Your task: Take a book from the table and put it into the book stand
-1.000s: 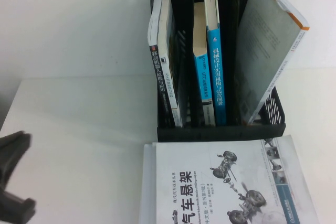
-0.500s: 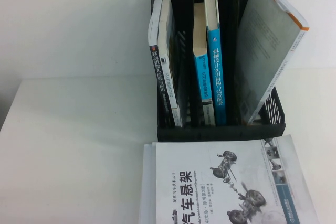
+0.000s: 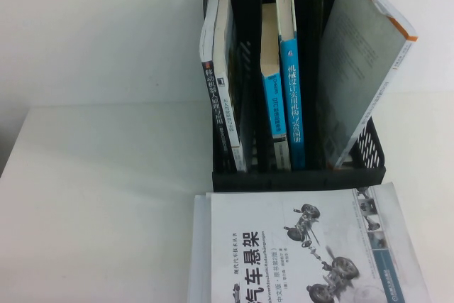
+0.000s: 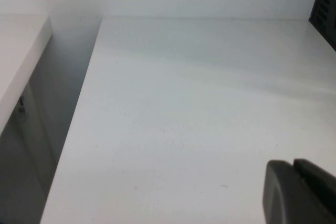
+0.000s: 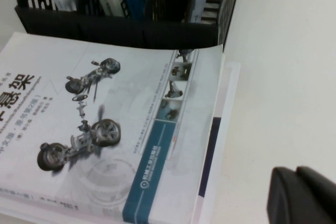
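Book: I read the large thick book with the blue spine and white Chinese title (image 3: pixel 291 97) as standing upright in a middle slot of the rack, spine toward me. Little of its cover shows from the high view.
Stand: black plastic file rack with upright dividers and slotted mesh sides (image 3: pixel 298 179), at the far side of the plain white flat tabletop (image 3: pixel 106 196).
Slot neighbours: a shorter blue-spined book (image 3: pixel 272 97) touches the book on its left. A black-spined book (image 3: pixel 216 104) stands in the leftmost slot. A grey-covered book with an orange edge (image 3: pixel 358 69) leans tilted in the rightmost slot.
In front of the rack: a white book with car-chassis drawings (image 3: pixel 312 253) lies flat, its far edge just at the rack's front wall. I see another white-edged layer under it.
Right gripper (image 5: pixel 304 195): over bare table just beside the white book's right edge, well apart from the blue-spined book. Its fingers are pressed together.
Left gripper (image 4: pixel 302 192): over bare table to the left, well apart from the rack. Its fingers are pressed together too.
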